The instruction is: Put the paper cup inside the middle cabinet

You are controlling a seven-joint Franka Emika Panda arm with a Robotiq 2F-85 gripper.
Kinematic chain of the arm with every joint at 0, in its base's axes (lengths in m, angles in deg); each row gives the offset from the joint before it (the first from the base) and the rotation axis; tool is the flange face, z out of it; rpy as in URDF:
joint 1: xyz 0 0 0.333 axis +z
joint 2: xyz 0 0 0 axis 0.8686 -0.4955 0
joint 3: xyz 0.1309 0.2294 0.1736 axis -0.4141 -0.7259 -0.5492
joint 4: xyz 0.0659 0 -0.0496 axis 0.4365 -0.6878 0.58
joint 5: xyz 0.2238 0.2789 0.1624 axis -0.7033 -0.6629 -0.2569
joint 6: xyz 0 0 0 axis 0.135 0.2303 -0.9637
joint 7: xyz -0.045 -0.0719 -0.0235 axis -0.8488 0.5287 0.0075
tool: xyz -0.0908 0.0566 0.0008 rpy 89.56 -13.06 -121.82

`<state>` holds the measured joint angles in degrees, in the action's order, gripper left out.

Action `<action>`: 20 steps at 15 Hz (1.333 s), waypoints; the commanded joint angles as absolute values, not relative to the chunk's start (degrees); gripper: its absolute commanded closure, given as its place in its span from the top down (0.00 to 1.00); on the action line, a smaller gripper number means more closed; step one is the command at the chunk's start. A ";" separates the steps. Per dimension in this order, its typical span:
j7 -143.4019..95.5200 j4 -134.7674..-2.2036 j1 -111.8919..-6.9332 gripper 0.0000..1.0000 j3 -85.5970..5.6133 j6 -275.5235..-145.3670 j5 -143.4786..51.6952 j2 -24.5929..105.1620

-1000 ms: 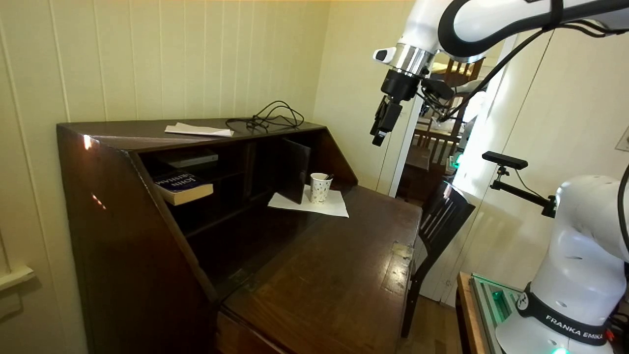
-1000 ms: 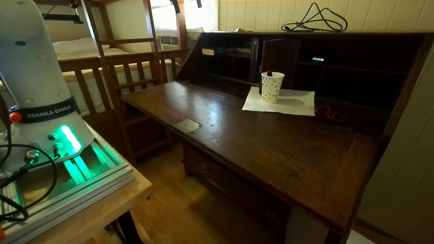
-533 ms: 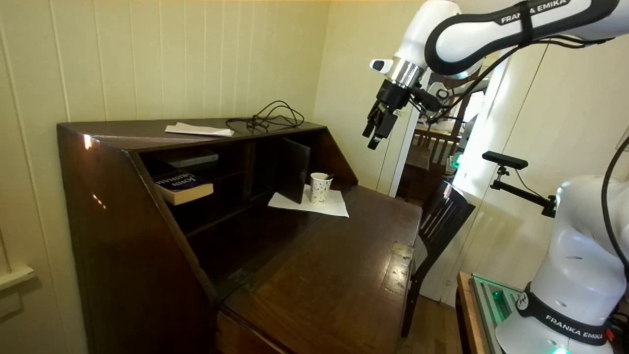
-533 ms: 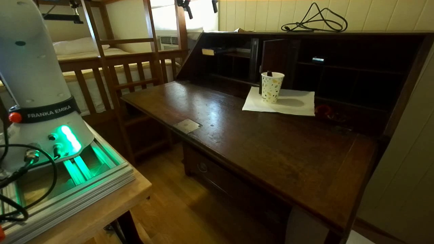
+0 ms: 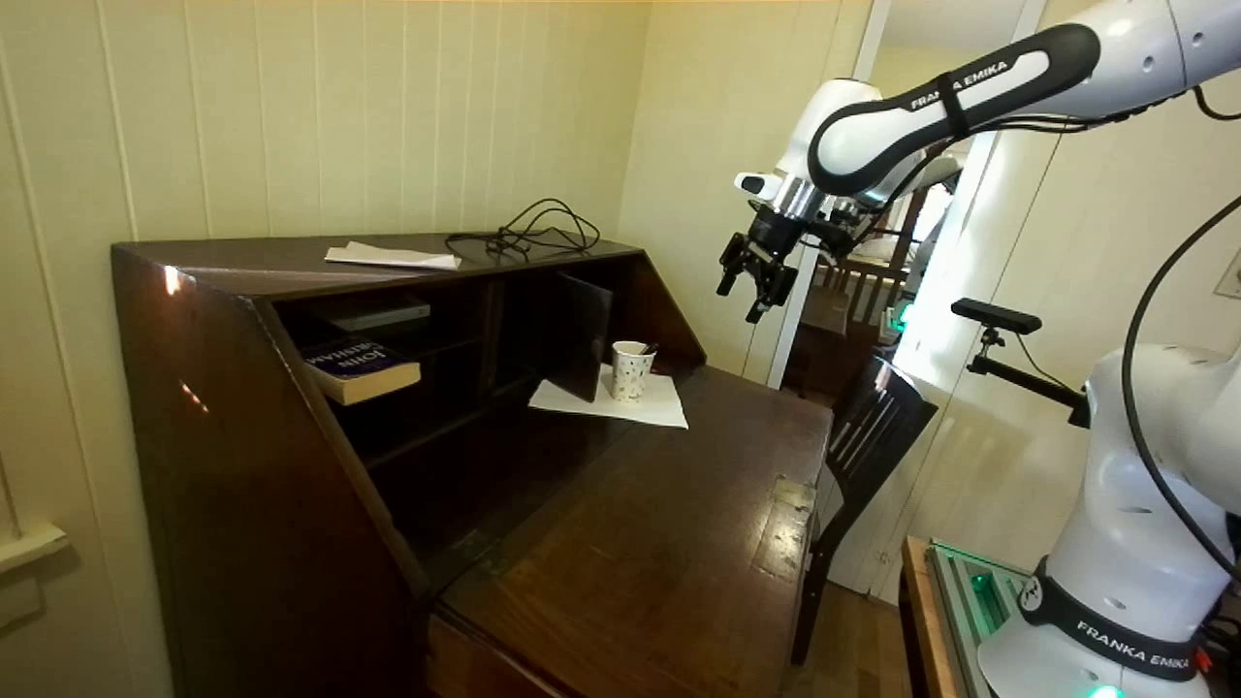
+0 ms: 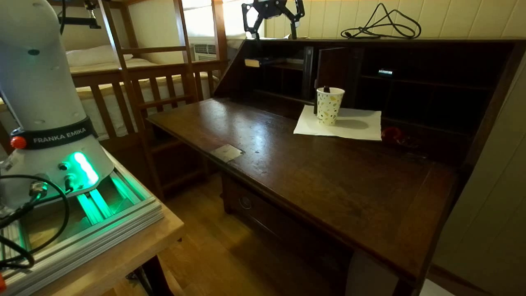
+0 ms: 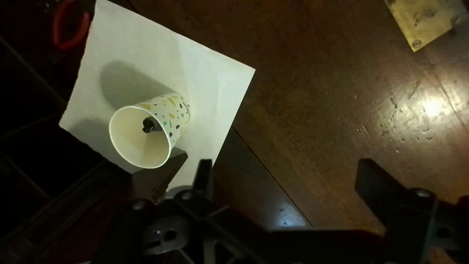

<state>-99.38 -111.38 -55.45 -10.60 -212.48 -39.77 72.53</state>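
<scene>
"Wrist view: how do the jaws of the black two-fingered gripper (image 7: 285,167) stand?"

"Wide apart, with the dark-brown wooden desk (image 7: 311,121) showing between the tips."

"And the yellow-and-green-speckled white paper cup (image 7: 172,115)?"

"Past the picture-left tip and apart from it, upright on a flat white paper sheet (image 7: 216,91). A small black object (image 7: 148,124), its shape unclear, sits inside. In both exterior views the jaws hang higher than the cup, well apart from it."

"Where is the dark-brown wooden middle cabinet (image 5: 528,330), seen from the jaws?"

"Lower and to their picture-left, in an exterior view. Its dark-brown wooden door (image 5: 582,339) is swung outward, and the cup stands just beside it, outside the cabinet."

"What else lies round the jaws?"

"A red curved thing (image 7: 58,35), farther from them than the cup in the wrist view; and a thick paper book (image 5: 364,373) with a dark-blue cover, inside the desk, far to their picture-left in an exterior view."
</scene>
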 commanded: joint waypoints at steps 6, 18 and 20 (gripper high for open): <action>-106.15 -107.09 -63.81 1.00 -17.03 -213.32 -43.66 64.20; -103.72 -96.87 -73.30 1.00 -26.54 -231.55 -38.28 44.01; -104.56 -94.44 -74.20 1.00 -28.02 -231.06 -38.19 41.59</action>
<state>-104.40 -99.04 -71.96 -25.51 -231.61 -39.86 45.60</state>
